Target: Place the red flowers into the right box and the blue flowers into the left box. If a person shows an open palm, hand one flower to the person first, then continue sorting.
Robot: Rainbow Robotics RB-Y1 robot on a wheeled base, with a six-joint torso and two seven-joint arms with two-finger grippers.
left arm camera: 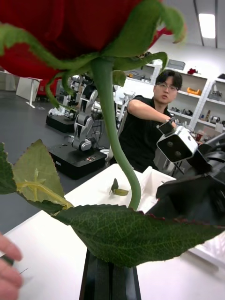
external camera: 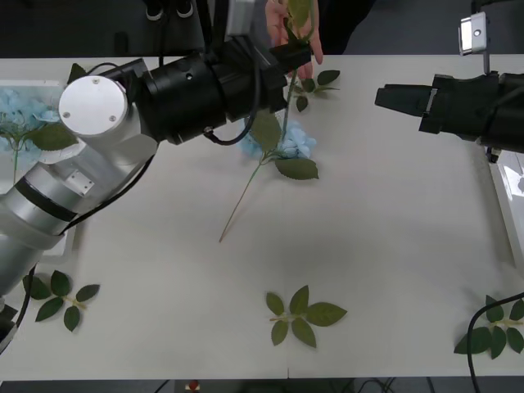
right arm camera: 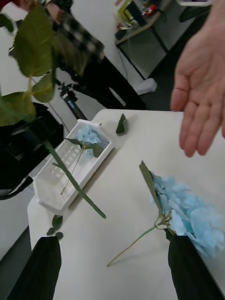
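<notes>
Red rose (left arm camera: pixel 70 28), stem pinched in the left gripper (external camera: pixel 291 56), held up at the worktop's far edge, right by the person's open palm (right arm camera: pixel 204 89). This looks like the hand-over step. Next move, I'd say: ease the stem into the right gripper and let go only once its fingers close on it. Out from there, a blue hydrangea (external camera: pixel 286 146) lies on the worktop (external camera: pixel 385 246) just inside the far edge. The right gripper (external camera: pixel 385 97) hovers spread and empty at the right side. The left box (right arm camera: pixel 70 173), at the left edge, holds blue blooms.
</notes>
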